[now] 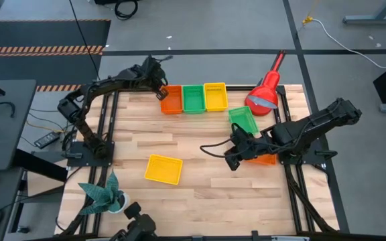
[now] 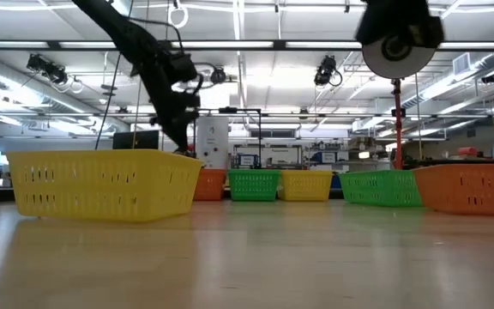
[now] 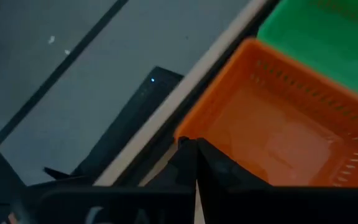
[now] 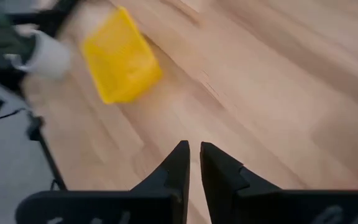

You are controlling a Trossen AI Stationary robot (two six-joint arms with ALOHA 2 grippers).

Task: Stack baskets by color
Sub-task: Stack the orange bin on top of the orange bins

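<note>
Six baskets show from above: orange [image 1: 171,99], green [image 1: 194,98] and yellow [image 1: 215,96] in a row at upper centre of the counter [image 1: 200,187], a tilted green one [image 1: 244,120] right of them, a lone yellow one [image 1: 163,169] lower left, and an orange one [image 1: 265,159] under my right arm. My left end effector [image 3: 196,163] is clenched on nothing near the row orange basket's rim at the counter's back edge, I judge for a lift towards its match. My right end effector [image 4: 194,163], fingers nearly together and holding nothing, hangs over bare wood mid-frame, with open room towards the lone yellow.

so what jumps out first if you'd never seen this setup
A bright row of baskets, orange basket, green, yellow, lines the table's far edge, with the left gripper shut and empty near the orange one's rim. A red lamp lies at the far right corner.
</note>
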